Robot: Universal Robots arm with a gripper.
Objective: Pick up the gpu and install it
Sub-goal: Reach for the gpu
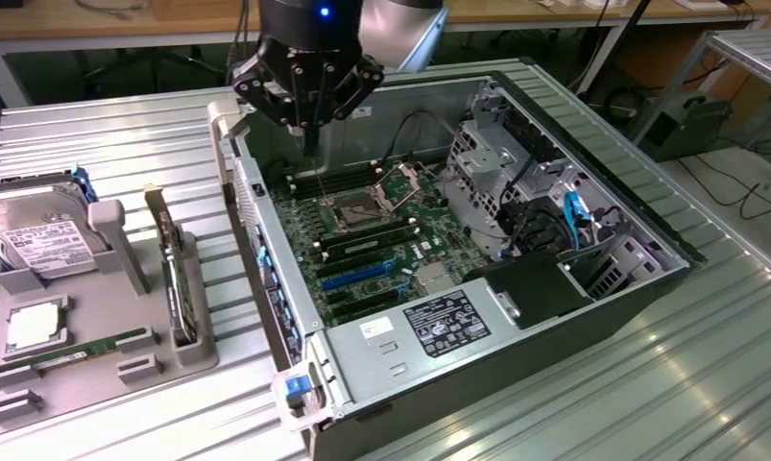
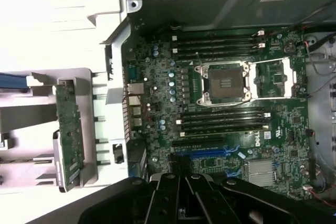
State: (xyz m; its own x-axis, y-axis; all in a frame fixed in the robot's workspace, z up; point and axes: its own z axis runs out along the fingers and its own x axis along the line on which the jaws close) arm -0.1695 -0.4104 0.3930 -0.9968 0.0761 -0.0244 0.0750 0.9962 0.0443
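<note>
Grey holder (image 1: 193,336) beside the open computer case (image 1: 514,317): gpu (image 1: 167,254) stands on edge in it, untouched. Gripper (image 1: 311,120) hangs over the motherboard (image 2: 231,103), fingers drawn together and empty. Pickup and installation both outstanding.

Our arm (image 1: 404,29) hangs down from above, its wrist upright with a small blue light lit, and our black gripper (image 1: 309,123) points straight downward.

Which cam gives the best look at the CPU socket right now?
Wrist view: the CPU socket is seen from nearly straight above, with its load plate flipped open. The exterior view shows it at a slant on the motherboard.
</note>
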